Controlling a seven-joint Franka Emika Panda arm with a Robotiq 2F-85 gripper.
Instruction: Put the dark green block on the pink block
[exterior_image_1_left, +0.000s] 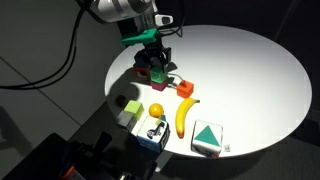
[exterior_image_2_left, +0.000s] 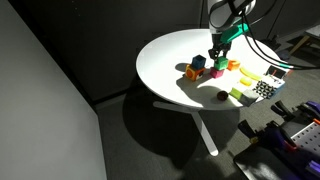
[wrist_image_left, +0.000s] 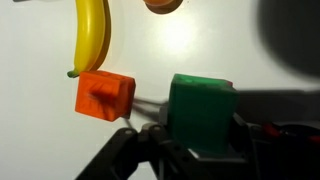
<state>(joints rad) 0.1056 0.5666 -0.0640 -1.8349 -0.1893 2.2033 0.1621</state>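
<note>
Round white table (exterior_image_1_left: 250, 70) on a single pedestal, seen in both exterior views; the half away from the arm's side is bare, giving open room out to the rim; all objects lie in the other half, several close to the edge. Gripper (exterior_image_1_left: 155, 60) hangs low over a tight cluster of small cubes, its jaws clenched on the dark green block (wrist_image_left: 203, 110); in the wrist view the block fills the gap between the fingers (wrist_image_left: 130, 150), with white tabletop beyond it. The pink block shows plainly just under the held green block in the exterior views; in the wrist view only a sliver of it shows. Orange-red block (wrist_image_left: 105, 95) lies just beside the held block, apart from it by a narrow strip of table; banana (wrist_image_left: 92, 35) lies beyond that cube, its stem end pointing toward it. Small round orange-yellow object (exterior_image_1_left: 156, 110) sits beside the banana; pale yellow-green block (exterior_image_1_left: 130, 112) lies near the rim; a small patterned box (exterior_image_1_left: 152, 130) and the white cube with a green triangle (exterior_image_1_left: 207, 138) stand close to the edge; black cables (exterior_image_1_left: 60, 60) hang from the arm beside the table.
</note>
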